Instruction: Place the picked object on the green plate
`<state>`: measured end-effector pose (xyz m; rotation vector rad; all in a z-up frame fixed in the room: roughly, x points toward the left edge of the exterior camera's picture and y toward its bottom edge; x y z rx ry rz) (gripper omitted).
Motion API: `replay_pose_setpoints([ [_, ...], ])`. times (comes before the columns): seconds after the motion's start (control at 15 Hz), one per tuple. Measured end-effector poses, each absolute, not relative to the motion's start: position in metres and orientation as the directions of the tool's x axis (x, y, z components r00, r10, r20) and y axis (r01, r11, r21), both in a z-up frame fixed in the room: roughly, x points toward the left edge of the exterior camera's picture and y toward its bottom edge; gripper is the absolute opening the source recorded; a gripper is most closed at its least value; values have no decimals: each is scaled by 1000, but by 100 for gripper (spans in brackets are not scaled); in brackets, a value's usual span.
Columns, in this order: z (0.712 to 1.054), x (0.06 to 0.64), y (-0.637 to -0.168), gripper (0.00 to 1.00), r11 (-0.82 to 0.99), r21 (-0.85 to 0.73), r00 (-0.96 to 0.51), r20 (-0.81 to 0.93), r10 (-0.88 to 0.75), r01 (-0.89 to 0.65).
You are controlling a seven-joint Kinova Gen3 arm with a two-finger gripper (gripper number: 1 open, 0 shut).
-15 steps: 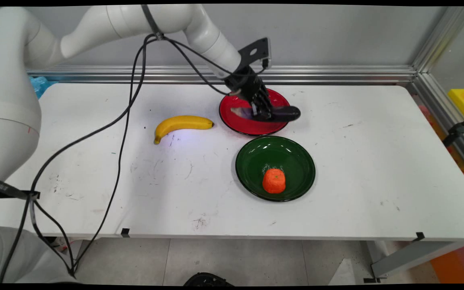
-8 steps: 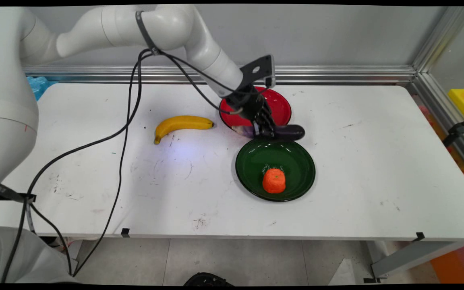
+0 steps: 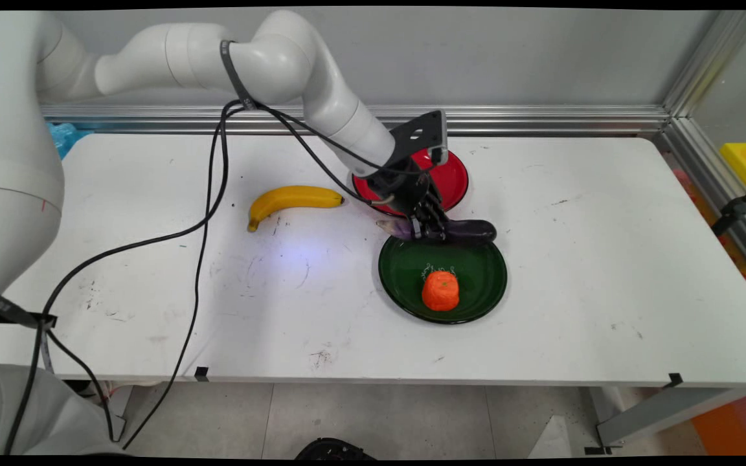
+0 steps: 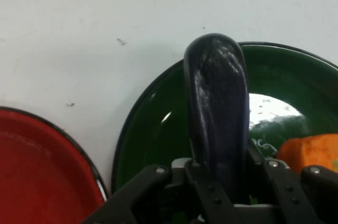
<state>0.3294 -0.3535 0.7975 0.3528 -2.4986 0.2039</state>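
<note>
- Across the white tabletop, scuffed with dark marks, lay two plates and three pieces of toy produce, with an aluminium rail and a grey wall behind.
- From the upper left, the white arm reached down toward the middle of the tabletop, black cables hanging from it in loops past the near edge.
- Nearest the camera, the green plate sat right of centre; in the hand view its dark rim curved beside the bare tabletop.
- Just behind it, close to but apart from the green plate, the red plate was partly hidden by the wrist; the hand view caught its edge at lower left.
- Just to the left of the red plate, the yellow banana lay alone on the tabletop.
- At the far rim of the green plate, the dark purple eggplant hung crosswise; seen from the hand, it jutted out over the plate's inside.
- Around the eggplant's stem half, the black gripper had its fingers clamped on either side of the fruit.
- On the near part of the green plate sat the orange carrot piece, upright and clear of the eggplant; the hand view showed it at the right edge.
</note>
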Motion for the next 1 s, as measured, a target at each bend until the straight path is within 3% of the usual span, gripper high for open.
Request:
replay_pose_setpoints([
  [1.0, 778, 323, -349, 0, 964, -74, -794, 585, -166, -256],
])
